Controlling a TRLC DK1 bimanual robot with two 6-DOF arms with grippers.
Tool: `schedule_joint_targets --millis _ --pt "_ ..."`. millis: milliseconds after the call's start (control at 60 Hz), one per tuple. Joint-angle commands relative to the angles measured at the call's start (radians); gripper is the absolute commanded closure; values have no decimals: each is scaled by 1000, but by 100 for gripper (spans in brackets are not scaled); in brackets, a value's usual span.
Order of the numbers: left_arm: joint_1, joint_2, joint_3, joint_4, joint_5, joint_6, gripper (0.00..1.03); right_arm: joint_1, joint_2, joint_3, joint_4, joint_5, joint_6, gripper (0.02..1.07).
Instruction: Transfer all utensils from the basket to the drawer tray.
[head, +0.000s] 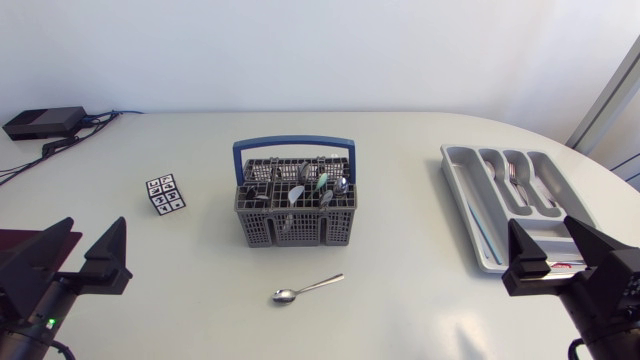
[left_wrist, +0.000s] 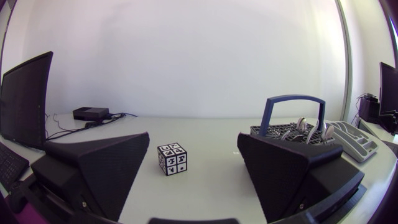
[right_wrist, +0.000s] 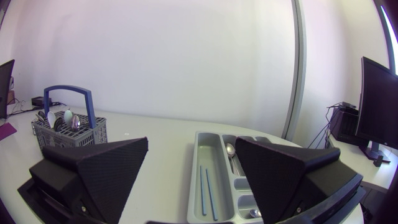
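White table (head: 400, 140), evenly lit, plain wall behind.

Grey basket (head: 295, 232) with a blue handle (head: 293, 146) stands upright near the table's centre and holds several utensils (head: 300, 190), handles down. One spoon (head: 305, 290) lies flat on the table just in front of the basket, apart from it. The drawer tray (head: 452, 180) sits well to the right and holds forks (head: 515, 175); the right wrist view shows two thin blue sticks (right_wrist: 206, 190) in its long compartment.

Left gripper (head: 95, 228): raised well above the table at the near left corner, pointing across the table, fingers spread wide, holding nothing. A marker cube (head: 165, 193) lies ahead of it.

Right gripper (head: 545, 230): raised well above the table at the near right corner, over the tray's near end, fingers spread wide, holding nothing.
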Motion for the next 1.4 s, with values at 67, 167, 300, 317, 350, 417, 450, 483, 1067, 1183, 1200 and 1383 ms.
schedule_joint_targets --millis 67,167,300,317,350,417,450,483,1067,1183,1200,1383 --pt "6 -3 -37 -21 -1 -18 4 8 -3 -7 -14 0 14 6" --pt "6 -4 -35 -21 -4 -18 4 8 -3 -9 -14 0 14 6" --pt "8 -6 -28 -19 -9 -14 4 7 -3 -9 -5 1 12 6" --pt "10 -6 -25 -19 -9 -14 5 7 -3 -9 -4 1 12 6" --pt "14 -6 -14 -25 -9 -14 5 7 -3 -9 -1 1 12 6" --pt "17 -4 -2 -19 -11 -15 5 8 -2 -6 16 1 12 6" --pt "20 0 9 -18 -12 -17 6 12 1 -4 21 1 12 6" --pt "23 5 20 -16 -12 -17 6 19 4 -1 24 1 12 6" --pt "-87 580 356 -18 -84 -103 6 193 616 298 125 50 40 6" --pt "-148 669 405 -56 -146 -29 8 222 773 375 81 40 53 7" --pt "-155 680 414 -67 -149 -18 9 228 794 385 70 37 53 7" --pt "-164 755 482 -142 -149 -15 10 384 997 519 -102 49 70 7"
